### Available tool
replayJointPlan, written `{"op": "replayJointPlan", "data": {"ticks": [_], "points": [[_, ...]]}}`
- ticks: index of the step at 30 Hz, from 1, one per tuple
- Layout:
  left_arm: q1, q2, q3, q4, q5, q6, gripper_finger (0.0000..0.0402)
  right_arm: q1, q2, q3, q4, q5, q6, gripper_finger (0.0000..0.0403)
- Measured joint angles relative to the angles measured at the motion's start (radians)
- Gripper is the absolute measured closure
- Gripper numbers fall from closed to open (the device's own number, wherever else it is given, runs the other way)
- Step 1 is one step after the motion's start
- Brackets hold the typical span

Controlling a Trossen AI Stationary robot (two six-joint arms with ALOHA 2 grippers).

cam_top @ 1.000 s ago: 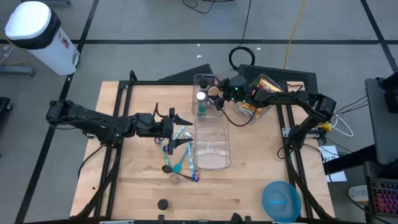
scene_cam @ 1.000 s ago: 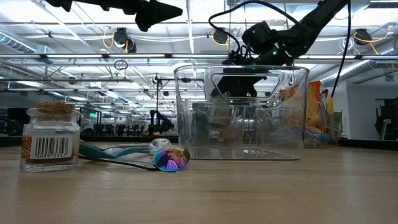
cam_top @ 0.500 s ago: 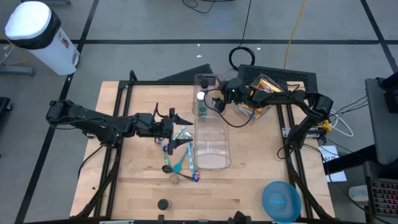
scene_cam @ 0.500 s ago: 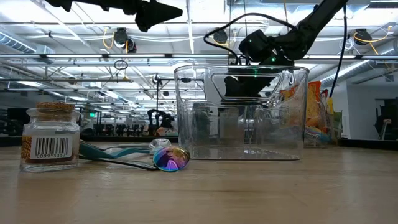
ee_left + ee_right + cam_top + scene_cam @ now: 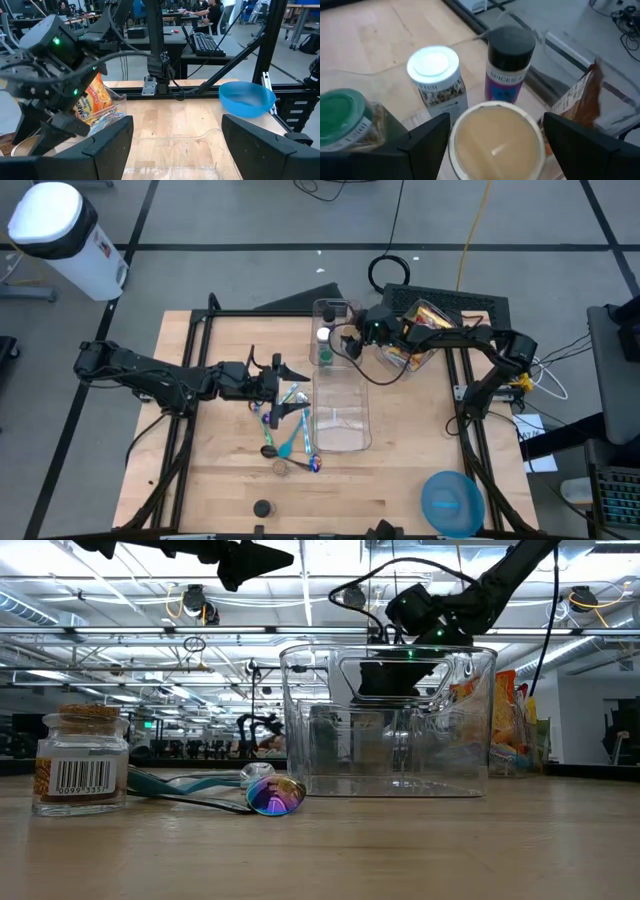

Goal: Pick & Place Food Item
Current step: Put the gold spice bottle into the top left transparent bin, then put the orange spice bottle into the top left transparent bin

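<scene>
A clear plastic bin [image 5: 345, 415] stands mid-table. In a second clear bin just beyond it are a white-lidded jar [image 5: 434, 65], a black-capped spice bottle [image 5: 510, 50], a green-lidded jar [image 5: 340, 115] and a cream-lidded jar [image 5: 495, 135]. My right gripper [image 5: 347, 340] hangs over that second bin, tipped slightly down and open, with one finger on either side of the cream-lidded jar. The lid fills the gap, and I cannot tell if the fingers touch it. My left gripper [image 5: 300, 392] waits open above the utensils, left of the bin.
Colourful spoons [image 5: 285, 425] lie left of the bin, with a corked jar [image 5: 82, 760] near them. Snack bags [image 5: 415, 330] sit at the far right, by the right arm. A blue bowl [image 5: 452, 502] is at the near right and a small black cap [image 5: 262, 507] by the near edge.
My right gripper has rolled a little about its own axis and tipped slightly, staying over the far bin.
</scene>
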Motion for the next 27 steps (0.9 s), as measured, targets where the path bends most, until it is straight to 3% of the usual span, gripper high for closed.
{"op": "replayJointPlan", "data": {"ticks": [11, 18, 23, 27], "points": [[0.000, 0.000, 0.000, 0.000, 0.000, 0.000, 0.0076, 0.050, -0.216, 0.000, -0.108, -0.014, -0.006, 0.0093], [-0.004, 0.000, 0.000, -0.001, 0.007, -0.037, 0.0092, 0.211, -0.379, 0.000, -0.154, -0.285, -0.017, 0.0100], [-0.034, 0.000, 0.000, -0.100, 0.175, -0.106, 0.0100, 0.365, -0.439, 0.000, -0.150, -0.344, -0.044, 0.0107], [-0.152, 0.000, -0.001, -0.216, 0.322, -0.089, 0.0098, 0.467, -0.444, -0.001, -0.154, -0.343, -0.087, 0.0111]]}}
